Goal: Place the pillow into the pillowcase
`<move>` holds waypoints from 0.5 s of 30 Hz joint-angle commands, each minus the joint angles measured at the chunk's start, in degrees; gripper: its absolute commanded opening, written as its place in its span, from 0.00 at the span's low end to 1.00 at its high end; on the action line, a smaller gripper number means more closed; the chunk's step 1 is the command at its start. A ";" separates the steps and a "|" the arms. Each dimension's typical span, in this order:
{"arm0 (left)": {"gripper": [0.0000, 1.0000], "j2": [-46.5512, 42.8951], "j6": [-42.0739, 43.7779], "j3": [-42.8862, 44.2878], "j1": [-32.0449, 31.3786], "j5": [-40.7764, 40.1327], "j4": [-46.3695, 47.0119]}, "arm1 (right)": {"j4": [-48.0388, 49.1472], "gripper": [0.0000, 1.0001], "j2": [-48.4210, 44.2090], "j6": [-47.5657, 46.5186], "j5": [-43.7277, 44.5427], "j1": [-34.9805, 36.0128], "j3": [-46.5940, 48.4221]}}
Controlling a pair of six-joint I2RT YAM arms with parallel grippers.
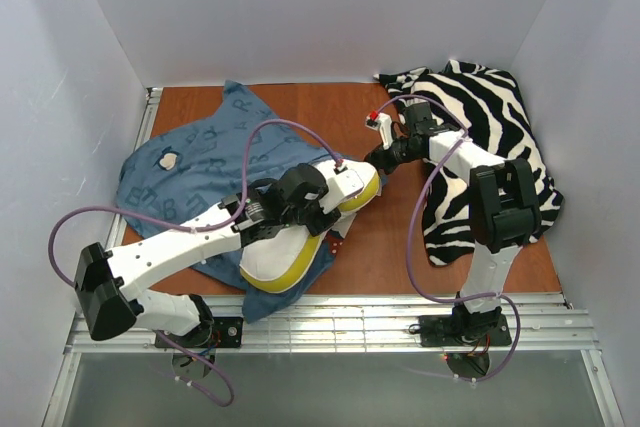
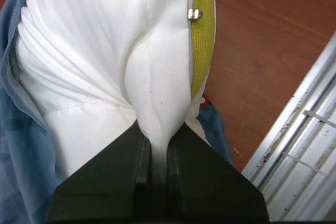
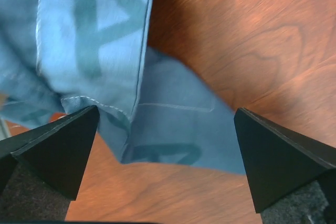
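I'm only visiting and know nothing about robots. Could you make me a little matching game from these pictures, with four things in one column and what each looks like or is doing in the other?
Things:
1. pillow
2. pillowcase
3. zebra-striped cloth
4. right gripper

Descriptions:
A. black and white, bunched on the right side
B. open above a blue fabric edge
C. white with a yellow edge, pinched by the left gripper
D. blue, spread out on the left side

Pairs: 1-C, 2-D, 3-A, 4-B
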 commanded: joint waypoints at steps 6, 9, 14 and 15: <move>0.00 -0.94 -1.29 2.26 3.32 11.94 -3.00 | 5.99 0.99 2.21 -6.56 -5.58 -0.19 -2.31; 0.00 -0.49 -2.00 4.20 6.22 13.53 -3.70 | 5.55 0.99 1.77 -6.92 -7.35 -0.89 -3.45; 0.00 -1.55 -2.17 3.50 10.79 15.37 -4.76 | 4.84 0.98 -4.55 -4.54 -14.19 -8.34 -7.22; 0.00 -1.90 -2.09 3.33 11.41 15.90 -4.76 | 4.06 0.98 -5.95 -6.02 -14.99 -9.06 -8.45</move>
